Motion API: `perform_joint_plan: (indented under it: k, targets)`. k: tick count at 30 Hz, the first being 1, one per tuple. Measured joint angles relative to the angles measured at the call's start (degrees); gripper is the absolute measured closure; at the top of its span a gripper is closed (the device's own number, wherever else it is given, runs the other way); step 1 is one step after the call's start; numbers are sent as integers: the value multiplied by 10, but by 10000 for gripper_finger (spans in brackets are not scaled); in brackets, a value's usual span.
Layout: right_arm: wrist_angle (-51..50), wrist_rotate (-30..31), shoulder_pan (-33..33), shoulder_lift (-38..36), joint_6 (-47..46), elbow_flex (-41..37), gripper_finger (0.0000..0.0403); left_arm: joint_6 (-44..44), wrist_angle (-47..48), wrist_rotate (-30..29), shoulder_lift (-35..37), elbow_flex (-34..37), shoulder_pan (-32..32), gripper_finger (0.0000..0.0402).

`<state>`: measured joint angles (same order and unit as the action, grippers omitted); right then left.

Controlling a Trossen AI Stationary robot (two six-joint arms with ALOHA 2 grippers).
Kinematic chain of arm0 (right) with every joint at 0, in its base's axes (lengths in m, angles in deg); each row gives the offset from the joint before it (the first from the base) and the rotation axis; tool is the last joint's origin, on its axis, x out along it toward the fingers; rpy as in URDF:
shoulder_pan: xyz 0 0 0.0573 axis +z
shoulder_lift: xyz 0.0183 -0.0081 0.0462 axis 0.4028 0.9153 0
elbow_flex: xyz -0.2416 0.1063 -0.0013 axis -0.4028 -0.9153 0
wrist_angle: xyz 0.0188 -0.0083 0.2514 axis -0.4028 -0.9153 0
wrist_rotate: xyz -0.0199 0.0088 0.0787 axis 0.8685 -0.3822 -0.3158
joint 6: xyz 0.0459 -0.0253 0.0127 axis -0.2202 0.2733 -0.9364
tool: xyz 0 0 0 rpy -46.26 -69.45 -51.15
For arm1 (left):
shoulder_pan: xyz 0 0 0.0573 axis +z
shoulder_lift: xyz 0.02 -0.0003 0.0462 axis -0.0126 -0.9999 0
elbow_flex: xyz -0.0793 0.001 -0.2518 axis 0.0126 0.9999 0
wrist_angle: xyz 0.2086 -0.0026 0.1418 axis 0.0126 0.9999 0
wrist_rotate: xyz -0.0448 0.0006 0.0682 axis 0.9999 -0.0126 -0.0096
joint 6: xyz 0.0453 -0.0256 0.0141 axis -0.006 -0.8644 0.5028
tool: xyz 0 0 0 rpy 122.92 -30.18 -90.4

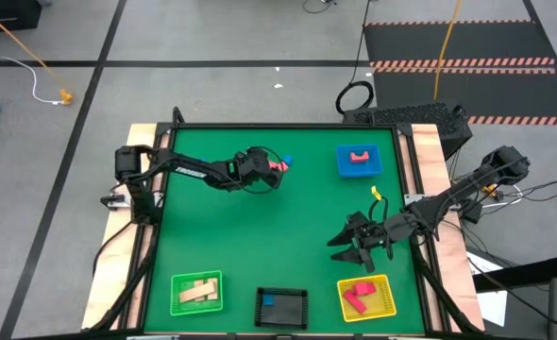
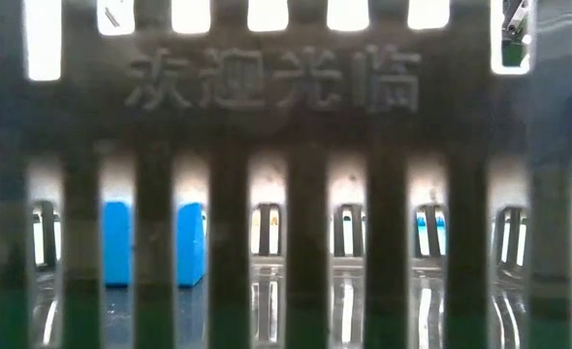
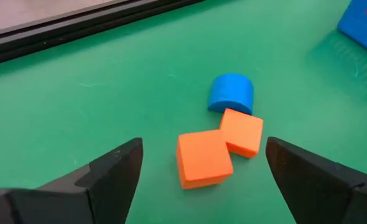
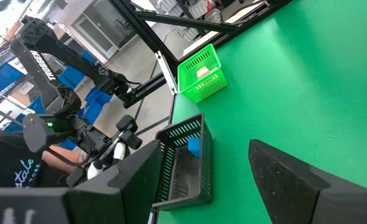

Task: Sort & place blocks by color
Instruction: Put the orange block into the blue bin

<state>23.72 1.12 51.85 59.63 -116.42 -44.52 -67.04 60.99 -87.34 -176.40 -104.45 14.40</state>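
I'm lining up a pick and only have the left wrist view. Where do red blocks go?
Observer: The yellow mesh tray, on the right along the bottom edge of the high view, already holds red blocks.
Operator: And blue ones?
Observer: The black mesh tray, in the middle of that same edge, holds one blue block.
Operator: Is the right arm in my way?
Observer: No. The right gripper is open and empty beside the yellow mesh tray, well apart from your blocks.
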Motion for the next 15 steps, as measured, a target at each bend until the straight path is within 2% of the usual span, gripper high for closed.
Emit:
perform_joint_plan:
  k: [10,15]
  targets:
    - [0,0,0,0,0,0,167,12,2,0,-2,0,6,91]
    - [0,0,0,0,0,0,167,-2,-17,1,-36,0,3,91]
